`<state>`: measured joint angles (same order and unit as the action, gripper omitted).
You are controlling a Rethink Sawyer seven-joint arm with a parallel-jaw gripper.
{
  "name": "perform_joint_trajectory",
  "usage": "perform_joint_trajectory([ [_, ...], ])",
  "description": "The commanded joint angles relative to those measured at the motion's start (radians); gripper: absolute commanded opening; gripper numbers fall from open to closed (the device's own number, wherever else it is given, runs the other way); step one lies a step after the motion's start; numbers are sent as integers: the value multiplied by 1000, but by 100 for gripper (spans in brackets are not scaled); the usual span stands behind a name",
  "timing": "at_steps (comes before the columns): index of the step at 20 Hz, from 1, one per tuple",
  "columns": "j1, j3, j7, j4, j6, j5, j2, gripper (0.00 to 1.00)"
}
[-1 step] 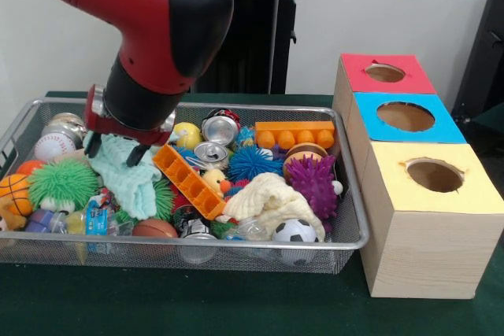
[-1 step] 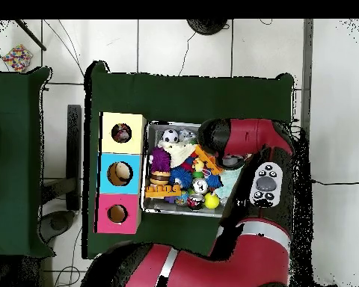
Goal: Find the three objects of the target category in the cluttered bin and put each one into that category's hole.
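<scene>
My gripper (image 1: 114, 149) is low over the left half of the wire bin (image 1: 352, 208), its two dark fingers (image 1: 134, 156) closed on the top of a mint-green cloth (image 1: 126, 182) that hangs down onto the clutter. A cream cloth (image 1: 272, 198) lies at the bin's front right. To the right stand three wooden boxes with a red hole (image 1: 385, 73), a blue hole (image 1: 405, 116) and a yellow hole (image 1: 435, 175). In the overhead view the arm (image 2: 242, 142) hides the gripper, and something purple shows inside the yellow box's hole (image 2: 122, 133).
The bin holds an orange block (image 1: 189, 181), a purple spiky ball (image 1: 312, 181), a blue spiky ball (image 1: 252, 163), a green fuzzy ball (image 1: 63, 181), a soccer ball (image 1: 294, 231), cans (image 1: 211, 153) and a baseball (image 1: 53, 145).
</scene>
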<state>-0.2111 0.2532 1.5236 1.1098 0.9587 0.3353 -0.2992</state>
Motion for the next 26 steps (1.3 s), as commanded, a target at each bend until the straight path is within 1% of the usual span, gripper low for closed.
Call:
perform_joint_trajectory([
  [1, -50, -101, 17, -20, 61, -15, 105, 100],
  [8, -92, -178, -47, 33, 68, -71, 82, 100],
  [14, -146, -251, -88, 95, 73, -125, 44, 100],
  [18, -171, -287, -89, 104, 95, -151, 38, 100],
  [19, -174, -293, -98, 103, 102, -142, 37, 100],
  [20, -177, -299, -107, 101, 109, -133, 36, 0],
  [26, -172, -299, -107, 89, 146, -113, 37, 0],
])
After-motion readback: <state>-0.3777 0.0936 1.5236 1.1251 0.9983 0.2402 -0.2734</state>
